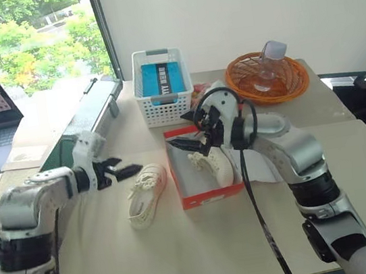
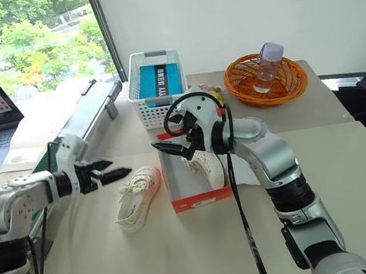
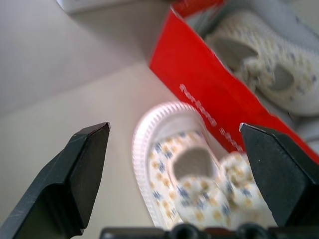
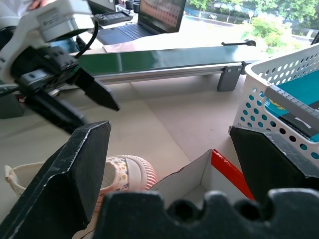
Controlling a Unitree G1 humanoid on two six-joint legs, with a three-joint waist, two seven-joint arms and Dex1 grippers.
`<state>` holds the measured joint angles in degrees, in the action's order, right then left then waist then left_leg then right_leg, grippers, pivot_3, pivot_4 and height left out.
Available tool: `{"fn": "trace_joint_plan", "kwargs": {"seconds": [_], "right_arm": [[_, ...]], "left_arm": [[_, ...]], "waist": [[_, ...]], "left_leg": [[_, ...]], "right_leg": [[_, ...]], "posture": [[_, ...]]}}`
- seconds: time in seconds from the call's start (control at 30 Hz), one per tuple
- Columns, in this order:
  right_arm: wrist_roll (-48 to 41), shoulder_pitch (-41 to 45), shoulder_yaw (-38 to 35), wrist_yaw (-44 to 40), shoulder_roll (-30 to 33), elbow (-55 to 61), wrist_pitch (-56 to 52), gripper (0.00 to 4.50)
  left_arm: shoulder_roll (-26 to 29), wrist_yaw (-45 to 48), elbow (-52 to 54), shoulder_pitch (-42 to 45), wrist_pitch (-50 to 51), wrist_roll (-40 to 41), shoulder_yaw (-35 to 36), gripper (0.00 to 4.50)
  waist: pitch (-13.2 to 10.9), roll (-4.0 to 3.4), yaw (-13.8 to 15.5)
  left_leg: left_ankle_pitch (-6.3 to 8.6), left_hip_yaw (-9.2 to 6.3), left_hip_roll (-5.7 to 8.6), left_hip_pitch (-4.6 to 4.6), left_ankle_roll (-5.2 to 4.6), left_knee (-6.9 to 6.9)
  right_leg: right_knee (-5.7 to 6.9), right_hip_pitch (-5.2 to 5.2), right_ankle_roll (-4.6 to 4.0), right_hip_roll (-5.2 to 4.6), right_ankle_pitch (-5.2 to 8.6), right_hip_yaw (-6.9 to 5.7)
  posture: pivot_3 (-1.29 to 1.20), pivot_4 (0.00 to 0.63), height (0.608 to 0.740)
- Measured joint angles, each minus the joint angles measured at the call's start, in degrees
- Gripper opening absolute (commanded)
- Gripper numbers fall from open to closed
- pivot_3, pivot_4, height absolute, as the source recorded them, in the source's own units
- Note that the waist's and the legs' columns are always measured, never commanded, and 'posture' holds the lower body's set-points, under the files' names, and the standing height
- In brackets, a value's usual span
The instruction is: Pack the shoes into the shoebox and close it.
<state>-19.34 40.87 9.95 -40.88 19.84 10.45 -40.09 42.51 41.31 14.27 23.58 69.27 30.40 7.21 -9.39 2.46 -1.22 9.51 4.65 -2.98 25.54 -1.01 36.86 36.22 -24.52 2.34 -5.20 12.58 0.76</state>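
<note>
Between the black fingers [image 3: 79,169] of the left gripper [image 1: 121,171] lies a cream-white shoe [image 3: 192,179] with an upper printed in small blue and yellow flowers and a faint pink tinge at the sole rim. Just past it stands the red-orange shoebox [image 3: 209,107], white inside, with pale lettering along its wall; the second shoe [image 3: 264,64] in it is cream with dark flecks. Beyond the right gripper [image 1: 192,141] jaws are a white lattice basket [image 4: 279,114] holding a teal box, and a dark green rail [image 4: 164,60].

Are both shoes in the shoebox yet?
No. One shoe lies inside the shoebox; the other shoe lies on the table beside it.
</note>
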Motion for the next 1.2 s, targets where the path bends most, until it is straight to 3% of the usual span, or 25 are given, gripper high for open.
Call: {"fn": "trace_joint_plan", "kwargs": {"seconds": [0.4, 0.77, 0.8, 1.03, 1.07, 1.17, 1.2], "right_arm": [[0.00, -0.93, -0.16, 1.11, -0.18, 0.31, 0.00, 4.50], [0.00, -0.94, -0.17, 1.59, -0.13, 0.34, 0.00, 4.50], [0.00, -0.93, -0.27, 1.63, 0.08, 0.34, 0.00, 4.50], [-0.01, -0.93, -0.34, 1.86, 0.19, 0.44, 0.00, 4.50], [-0.01, -0.93, -0.34, 1.90, 0.29, 0.44, 0.00, 4.50], [-0.01, -0.93, -0.47, 2.03, 0.46, 0.45, -0.01, 4.50], [-0.02, -0.93, -0.48, 2.07, 0.46, 0.45, -0.01, 4.50]], "left_arm": [[6.81, -1.91, 11.06, -8.77, 5.17, 2.48, -0.10, 4.46], [1.47, -10.78, 11.58, -11.27, -1.50, -4.31, -9.15, 4.46], [0.96, -11.63, 11.54, -11.71, -2.36, -5.41, -10.34, 3.95], [0.05, -13.71, 9.82, -12.05, -5.78, -9.10, -12.65, 1.72], [-0.18, -13.75, 9.46, -12.00, -6.04, -9.52, -12.65, 1.18], [-0.78, -13.87, 8.51, -11.10, -6.66, -10.03, -12.53, 0.18], [-1.02, -13.96, 8.25, -10.89, -6.67, -10.05, -12.32, 0.08]], "waist": [[0.00, -0.01, 0.26], [0.00, -0.01, 0.34], [0.00, -0.01, 0.35], [-0.01, -0.01, 0.40], [0.00, -0.01, 0.41], [-0.01, -0.01, 0.42], [0.00, -0.01, 0.43]], "left_leg": [[0.01, 0.01, 0.00, 0.00, 0.01, -0.03], [0.01, 0.03, 0.01, 0.01, 0.01, -0.07], [0.01, 0.02, 0.01, 0.01, 0.01, -0.07], [0.01, 0.03, 0.00, 0.01, 0.01, -0.07], [0.01, 0.03, 0.00, 0.01, 0.01, -0.07], [0.01, 0.03, 0.00, 0.01, 0.01, -0.07], [0.01, 0.03, 0.00, 0.01, 0.01, -0.07]], "right_leg": [[-0.06, -0.04, -0.05, -0.06, 0.03, 0.01], [-0.11, -0.05, -0.07, -0.08, 0.03, 0.02], [-0.10, -0.05, -0.07, -0.08, 0.03, 0.02], [-0.12, -0.06, -0.08, -0.08, 0.02, 0.01], [-0.12, -0.07, -0.08, -0.09, 0.02, 0.01], [-0.10, -0.07, -0.08, -0.08, 0.02, 0.01], [-0.11, -0.07, -0.08, -0.08, 0.02, 0.01]], "posture": [[0.00, 0.150, 0.740], [0.00, 0.150, 0.740], [0.00, 0.150, 0.740], [0.00, 0.150, 0.740], [0.00, 0.150, 0.740], [0.00, 0.150, 0.740], [0.00, 0.150, 0.740]]}}
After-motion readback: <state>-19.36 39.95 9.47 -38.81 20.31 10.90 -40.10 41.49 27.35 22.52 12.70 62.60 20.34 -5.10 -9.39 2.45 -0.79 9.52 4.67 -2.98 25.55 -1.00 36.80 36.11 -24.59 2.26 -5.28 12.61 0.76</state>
